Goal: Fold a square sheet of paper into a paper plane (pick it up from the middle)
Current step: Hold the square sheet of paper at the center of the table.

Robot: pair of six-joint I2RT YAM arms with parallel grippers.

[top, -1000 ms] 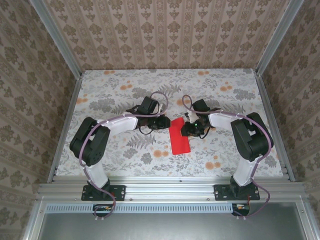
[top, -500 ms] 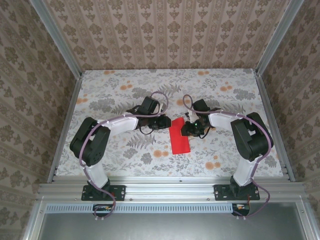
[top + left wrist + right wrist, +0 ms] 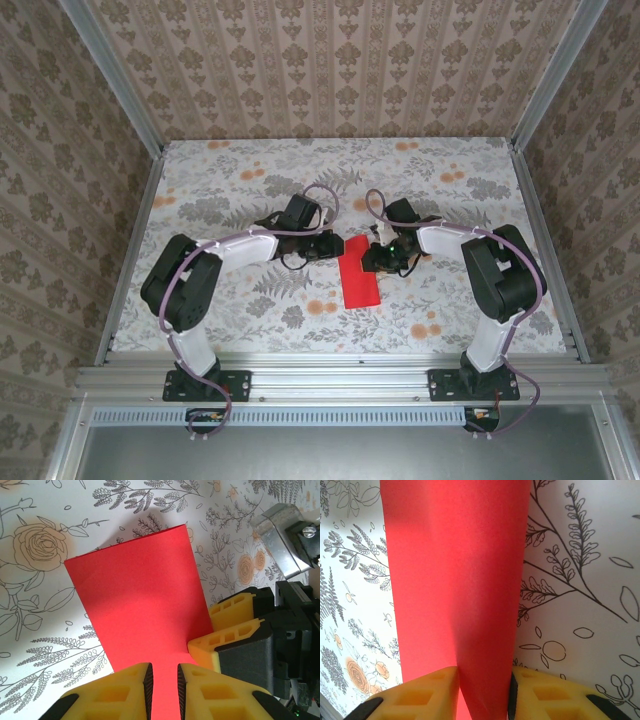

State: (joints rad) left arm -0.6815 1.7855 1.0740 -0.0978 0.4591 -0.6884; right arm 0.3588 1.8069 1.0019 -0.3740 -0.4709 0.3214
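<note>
Red paper [image 3: 358, 272] | left wrist: right tool [image 3: 214, 630] at edge | overhead: contact unclear

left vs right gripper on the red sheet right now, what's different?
Left gripper jaws look closer together than right gripper jaws. Left reaches the square sheet of paper from its left side, right from its right. Shared: both at its far end, red showing in each gap.

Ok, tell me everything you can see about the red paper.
The red paper is thin, plain and matte, a long rectangle lying on the floral tablecloth, with a faint lengthwise crease. The left gripper and right gripper stand at its far end, jaws slightly apart over it; contact is unclear.
</note>
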